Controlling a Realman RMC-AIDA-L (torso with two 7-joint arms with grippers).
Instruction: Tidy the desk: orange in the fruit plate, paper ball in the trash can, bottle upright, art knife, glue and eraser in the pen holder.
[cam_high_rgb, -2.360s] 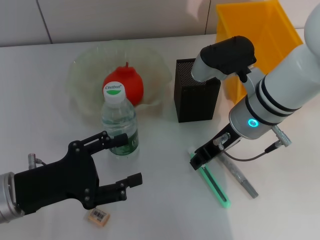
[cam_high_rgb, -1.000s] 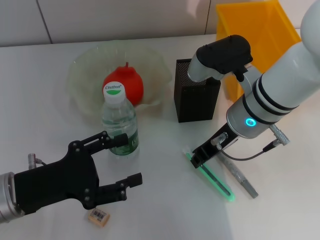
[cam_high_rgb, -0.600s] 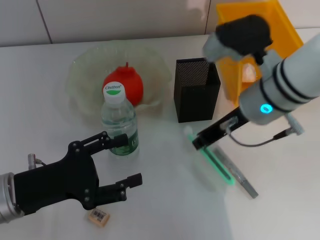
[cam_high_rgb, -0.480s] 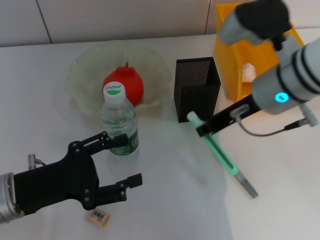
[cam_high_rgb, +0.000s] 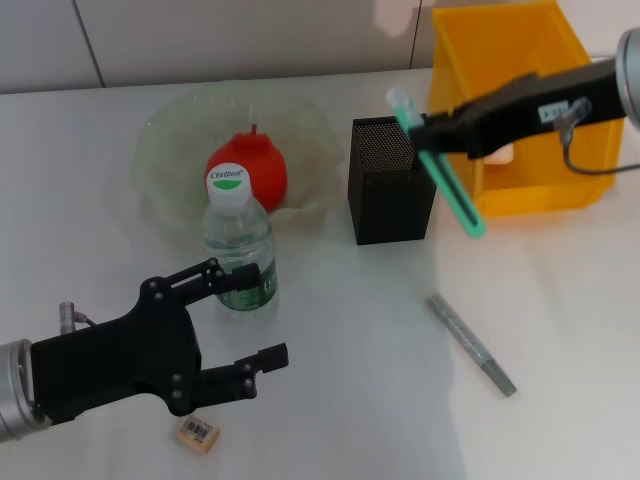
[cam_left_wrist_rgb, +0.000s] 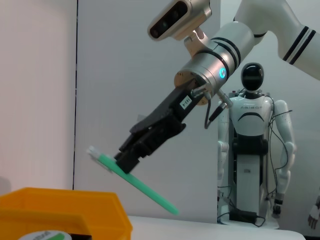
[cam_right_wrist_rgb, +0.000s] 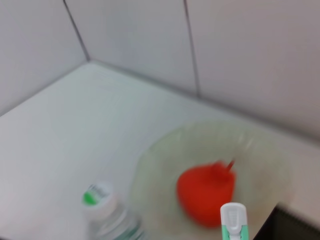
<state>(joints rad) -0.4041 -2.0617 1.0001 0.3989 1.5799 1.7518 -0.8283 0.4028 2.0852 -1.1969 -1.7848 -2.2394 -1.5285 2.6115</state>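
1. The right tool (cam_high_rgb: 432, 133) is raised above the surface (cam_high_rgb: 340, 380) and clamped on the green art knife (cam_high_rgb: 436, 160), gripping it near its upper end.
2. The art knife hangs tilted from the right tool, its free lower end pointing down and away from the grip, over the near right corner of the black mesh pen holder (cam_high_rgb: 390, 195); it is not inside the holder.
3. Directly below and slightly to the left of the right tool stands the pen holder, upright; behind the right tool sits the yellow trash can (cam_high_rgb: 520, 190).
4. The left wrist view shows the right tool (cam_left_wrist_rgb: 131, 155) from the side, its jaws closed on the art knife (cam_left_wrist_rgb: 135, 181), which slants downward.
5. The grey glue (cam_high_rgb: 471, 343) lies flat on the surface, well below the right tool and apart from the pen holder.
6. The left tool (cam_high_rgb: 245, 325) hovers low with its fingers spread apart, holding nothing.
7. The upright bottle (cam_high_rgb: 239, 245) stands just beyond the left tool's upper finger; the eraser (cam_high_rgb: 197, 432) lies just beneath its lower finger.
8. The red-orange fruit (cam_high_rgb: 250, 170) rests in the clear fruit plate (cam_high_rgb: 170, 130), beyond the bottle from the left tool.
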